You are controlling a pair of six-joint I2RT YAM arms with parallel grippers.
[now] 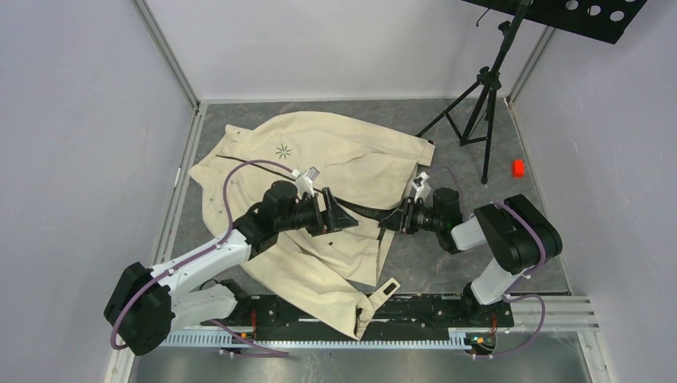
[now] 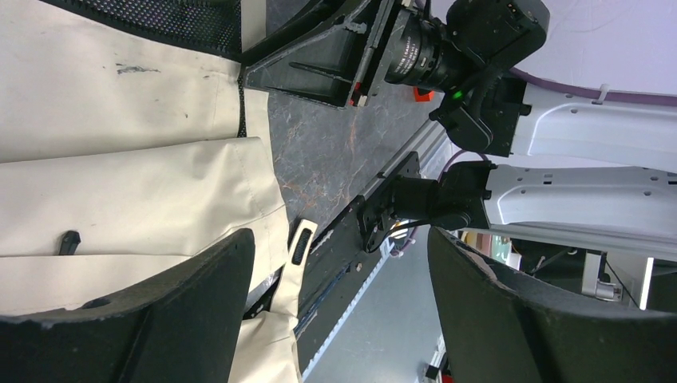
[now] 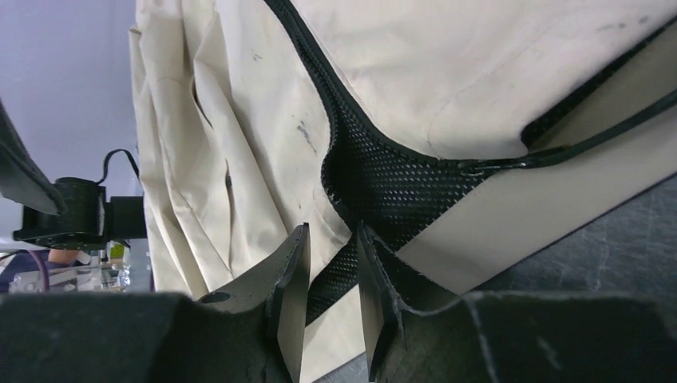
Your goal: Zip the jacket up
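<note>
Large cream fabric jacket [image 1: 351,155] lies beneath both grippers, front gaping. Left gripper [image 2: 342,239] wide apart, empty. Right gripper [image 3: 331,247] nearly together at black mesh lining [image 3: 383,179], clamp unclear. Hold hem taut before zipping.

Matt cream woven cloth jacket [image 1: 351,152] with dark scuffs, black open-weave mesh lining [image 3: 383,179], grey marbled matt table [image 1: 447,263], smooth white plastic arm shells [image 1: 199,259]
</note>
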